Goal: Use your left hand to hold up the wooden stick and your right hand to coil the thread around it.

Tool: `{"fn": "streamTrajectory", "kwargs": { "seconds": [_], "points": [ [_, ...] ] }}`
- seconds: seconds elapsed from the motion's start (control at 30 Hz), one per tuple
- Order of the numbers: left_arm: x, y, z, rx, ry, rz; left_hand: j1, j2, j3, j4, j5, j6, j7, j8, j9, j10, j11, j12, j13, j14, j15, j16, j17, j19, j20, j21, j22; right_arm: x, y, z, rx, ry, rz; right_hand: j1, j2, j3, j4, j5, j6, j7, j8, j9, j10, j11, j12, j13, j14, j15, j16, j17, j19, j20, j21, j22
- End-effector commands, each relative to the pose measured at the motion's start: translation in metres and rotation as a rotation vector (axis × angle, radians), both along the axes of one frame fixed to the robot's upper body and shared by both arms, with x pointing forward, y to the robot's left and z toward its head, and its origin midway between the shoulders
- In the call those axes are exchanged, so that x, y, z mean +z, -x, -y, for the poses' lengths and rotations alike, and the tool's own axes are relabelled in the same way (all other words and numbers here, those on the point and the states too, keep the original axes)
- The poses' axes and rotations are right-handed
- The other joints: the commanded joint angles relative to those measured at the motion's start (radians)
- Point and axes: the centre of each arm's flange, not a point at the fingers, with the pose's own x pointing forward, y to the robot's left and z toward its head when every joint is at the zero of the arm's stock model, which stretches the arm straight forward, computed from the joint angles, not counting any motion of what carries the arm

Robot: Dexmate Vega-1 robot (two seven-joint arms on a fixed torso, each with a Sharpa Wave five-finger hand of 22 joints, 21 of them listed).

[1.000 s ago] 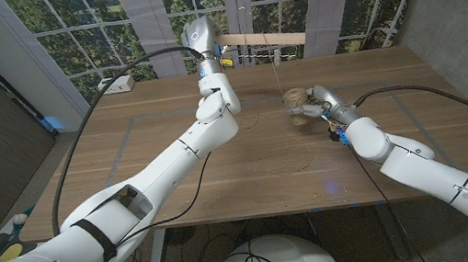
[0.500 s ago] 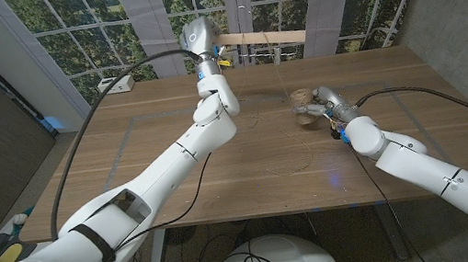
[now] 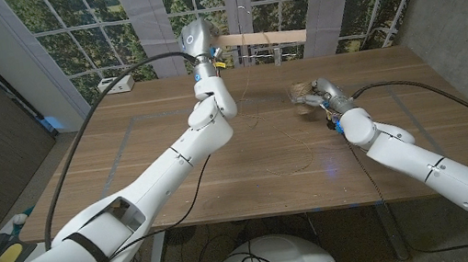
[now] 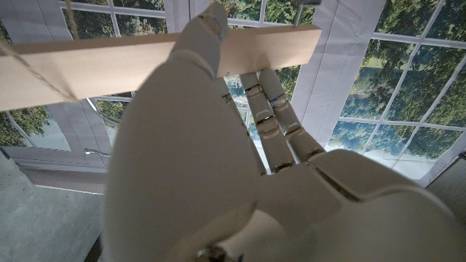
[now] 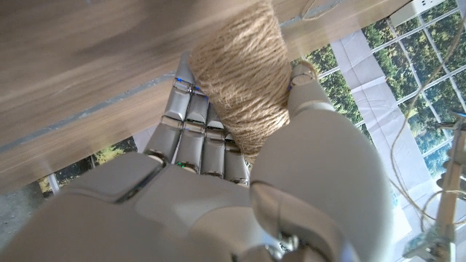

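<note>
Above far table edge, your left hand grips wooden stick, held level. Your right hand closed round twine spool, low over table. Thread trails between. Step: coiling under way. Next: you carry spool up and round stick, keeping thread taut.
</note>
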Motion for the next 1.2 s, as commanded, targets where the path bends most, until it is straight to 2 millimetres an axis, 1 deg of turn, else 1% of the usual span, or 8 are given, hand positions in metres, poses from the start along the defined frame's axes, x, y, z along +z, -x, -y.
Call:
{"fn": "streamTrajectory", "kwargs": {
  "seconds": [0.03,0.3,0.4,0.5,1.07,1.1,1.13,1.2],
  "points": [
    [-0.002,0.008,-0.004,-0.021,-0.015,0.003,0.009,0.014,0.059,0.047,0.007,0.028,0.026,-0.001,0.002,0.014,-0.008,-0.002,0.025,0.24,-0.239,0.003,0.375,0.006,-0.005,0.006,0.002,0.033,-0.017,-0.001,-0.026,-0.024,0.061,0.049,0.074,0.155,0.055,0.005,0.36,-0.217,0.006,0.003,0.201,-0.136,0.004,0.005,0.252,-0.301,0.006,0.004,-0.067,-0.063,0.005,0.001],
    [-0.002,0.009,-0.008,-0.044,-0.023,-0.012,0.008,0.013,0.06,0.047,0.007,0.031,0.024,-0.004,0.003,0.014,-0.007,-0.006,0.027,0.242,-0.24,0.0,0.379,0.005,-0.006,0.007,0.003,0.052,-0.022,-0.002,-0.044,-0.025,0.09,0.051,0.073,0.156,0.054,0.005,0.361,-0.221,0.007,0.003,0.202,-0.132,0.003,0.006,0.254,-0.303,0.007,0.005,-0.067,-0.064,0.008,0.001],
    [-0.002,0.009,-0.008,-0.044,-0.034,-0.018,0.008,0.014,0.061,0.048,0.008,0.03,0.026,-0.005,0.003,0.014,-0.007,-0.007,0.028,0.243,-0.239,0.0,0.38,0.005,-0.005,0.007,0.003,0.06,-0.023,-0.004,-0.047,-0.019,0.103,0.049,0.073,0.154,0.056,0.005,0.361,-0.221,0.007,0.003,0.204,-0.138,0.004,0.007,0.251,-0.302,0.006,0.006,-0.068,-0.065,0.009,0.001],
    [-0.002,0.008,-0.009,-0.046,-0.042,-0.031,0.007,0.013,0.061,0.047,0.008,0.031,0.025,-0.006,0.004,0.013,-0.008,-0.008,0.031,0.242,-0.239,-0.002,0.381,0.004,-0.006,0.007,0.003,0.069,-0.023,-0.005,-0.049,-0.01,0.118,0.048,0.073,0.154,0.057,0.005,0.361,-0.219,0.006,0.003,0.201,-0.134,0.002,0.007,0.251,-0.303,0.007,0.008,-0.069,-0.065,0.01,0.0],
    [-0.002,0.002,-0.01,-0.055,-0.066,-0.052,0.006,0.012,0.064,0.047,0.008,0.032,0.025,-0.012,0.005,0.015,-0.009,-0.015,0.032,0.242,-0.239,-0.007,0.386,0.003,-0.007,0.009,0.003,0.125,-0.009,-0.009,-0.059,0.003,0.244,0.046,0.073,0.154,0.058,0.006,0.36,-0.224,0.006,0.003,0.203,-0.137,0.002,0.009,0.249,-0.308,0.007,0.012,-0.07,-0.068,0.016,0.0],
    [-0.003,0.002,-0.01,-0.057,-0.064,-0.052,0.006,0.012,0.064,0.047,0.008,0.031,0.024,-0.012,0.005,0.016,-0.009,-0.016,0.032,0.242,-0.24,-0.007,0.386,0.003,-0.008,0.009,0.003,0.128,-0.008,-0.009,-0.06,0.005,0.252,0.047,0.072,0.155,0.057,0.006,0.36,-0.225,0.006,0.003,0.204,-0.153,0.002,0.009,0.249,-0.307,0.005,0.011,-0.072,-0.068,0.017,0.0],
    [-0.002,0.001,-0.01,-0.061,-0.068,-0.058,0.007,0.012,0.064,0.047,0.008,0.032,0.023,-0.012,0.005,0.015,-0.01,-0.016,0.033,0.242,-0.24,-0.008,0.387,0.003,-0.007,0.009,0.003,0.131,-0.008,-0.009,-0.063,0.007,0.258,0.046,0.072,0.154,0.058,0.006,0.36,-0.226,0.006,0.003,0.203,-0.142,0.001,0.009,0.249,-0.307,0.005,0.011,-0.072,-0.069,0.018,0.0],
    [-0.003,0.0,-0.01,-0.058,-0.067,-0.057,0.006,0.012,0.064,0.047,0.008,0.032,0.024,-0.013,0.005,0.016,-0.01,-0.016,0.033,0.243,-0.24,-0.008,0.387,0.003,-0.008,0.009,0.003,0.136,-0.007,-0.009,-0.064,0.007,0.269,0.047,0.072,0.154,0.057,0.006,0.36,-0.224,0.006,0.003,0.203,-0.142,0.001,0.009,0.248,-0.307,0.006,0.013,-0.071,-0.069,0.019,0.0]
  ]
}}
